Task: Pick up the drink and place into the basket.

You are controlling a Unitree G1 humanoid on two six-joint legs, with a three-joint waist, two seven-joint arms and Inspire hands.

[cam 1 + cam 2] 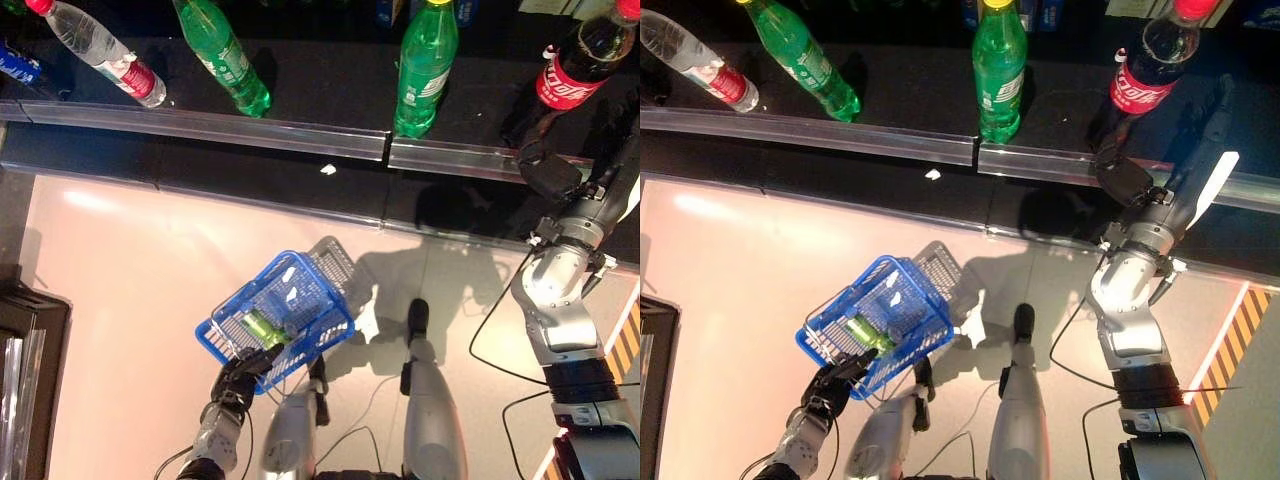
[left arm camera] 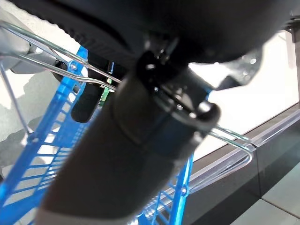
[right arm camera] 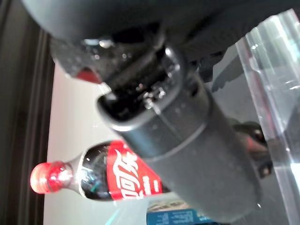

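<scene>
One green drink (image 1: 262,328) already down in the blue basket (image 1: 318,300), wire handle gripped by curled left hand (image 1: 243,376). Right hand (image 1: 1200,135) stretched out level by the cola bottle (image 1: 1148,62), far beyond the basket, not yet holding. Reaching step now, probably; next, wrap fingers round that bottle.

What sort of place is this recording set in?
Probably a shop or mock store: a black shelf lined with drink bottles such as a cola bottle, and a blue shopping basket held by the left hand.
</scene>
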